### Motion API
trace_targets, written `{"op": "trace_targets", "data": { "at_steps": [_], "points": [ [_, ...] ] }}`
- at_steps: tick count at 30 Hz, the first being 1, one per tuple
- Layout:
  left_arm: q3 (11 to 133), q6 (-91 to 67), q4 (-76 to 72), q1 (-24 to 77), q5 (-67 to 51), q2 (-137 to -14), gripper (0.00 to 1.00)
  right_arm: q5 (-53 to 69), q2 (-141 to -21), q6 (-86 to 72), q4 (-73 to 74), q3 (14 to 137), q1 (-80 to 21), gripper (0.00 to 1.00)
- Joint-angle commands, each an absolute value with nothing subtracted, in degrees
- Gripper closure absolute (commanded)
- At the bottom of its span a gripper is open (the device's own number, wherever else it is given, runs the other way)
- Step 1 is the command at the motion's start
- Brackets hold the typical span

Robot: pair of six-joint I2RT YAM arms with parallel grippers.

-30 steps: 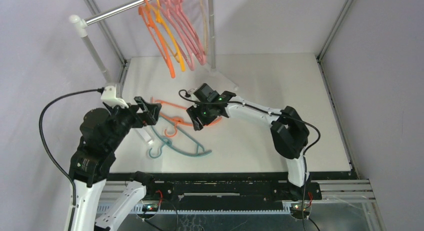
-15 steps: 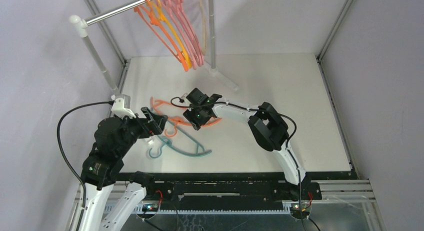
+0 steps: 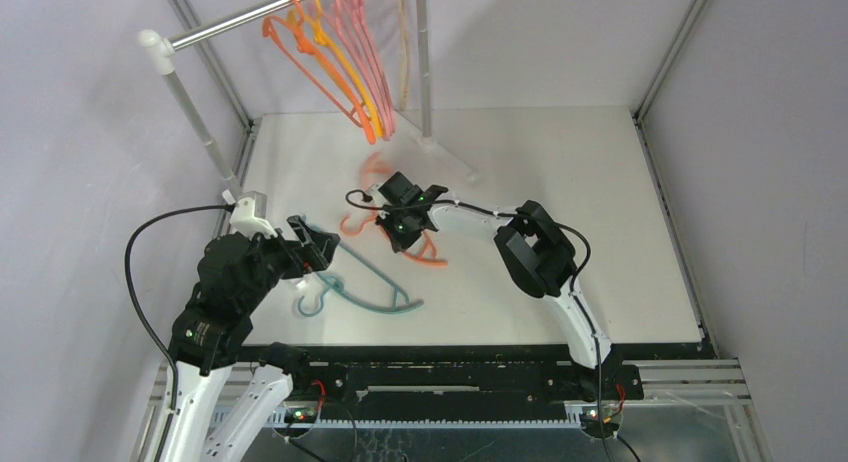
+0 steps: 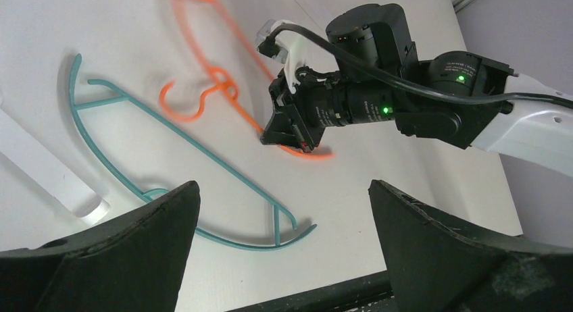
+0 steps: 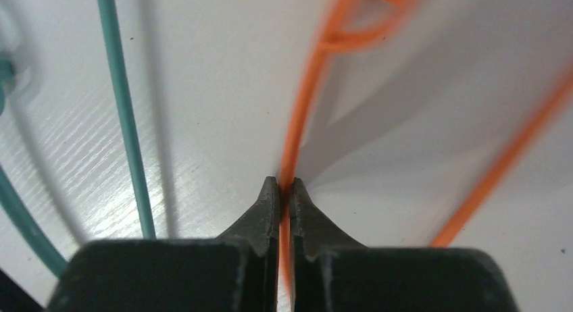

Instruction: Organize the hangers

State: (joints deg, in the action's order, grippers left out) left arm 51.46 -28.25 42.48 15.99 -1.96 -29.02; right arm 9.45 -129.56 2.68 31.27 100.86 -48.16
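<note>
- Bright, even light — soft grey shadows on the table (image 3: 600, 232).
- Motion blur smears the orange hanger (image 3: 432, 258).
- Right wrist view: faint glare, near edges soft.

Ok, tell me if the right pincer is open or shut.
Shut: the right pincer clamps the orange hanger, fingertips pressed against its thin bar.

A silver metal rail (image 3: 240, 20) on slanted white posts (image 3: 190, 109) stands at the back-left corner of the flat white surface (image 3: 560, 182), grey walls behind.
</note>
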Motion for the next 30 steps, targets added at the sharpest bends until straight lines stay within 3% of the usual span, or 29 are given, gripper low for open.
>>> {"op": "trace_targets", "data": {
  "at_steps": [1, 5, 11, 18, 30],
  "points": [
    [52.78, -28.99, 40.34, 15.74, -3.76, -29.04, 0.00, 20.88, -126.39, -1.01, 27.86, 99.97, -46.23, 1.00],
    [51.11, -29.34, 39.35, 15.80, -5.74, -27.49, 0.01, 34.08, -125.01, -11.02, 23.17, 102.52, -43.80, 1.00],
    [41.27, -33.23, 34.59, 15.80, -9.79, -21.40, 0.06, 42.99, -123.61, -26.76, 12.47, 105.81, -42.03, 1.00],
    [35.95, -34.69, 32.39, 16.20, -8.15, -19.04, 0.07, 46.77, -124.09, -45.35, -1.55, 107.98, -41.23, 1.00],
    [37.87, -36.12, 24.95, 22.92, 1.13, -28.36, 0.09, 44.74, -124.97, -49.66, -1.81, 113.02, -45.52, 1.00]
  ]
}}
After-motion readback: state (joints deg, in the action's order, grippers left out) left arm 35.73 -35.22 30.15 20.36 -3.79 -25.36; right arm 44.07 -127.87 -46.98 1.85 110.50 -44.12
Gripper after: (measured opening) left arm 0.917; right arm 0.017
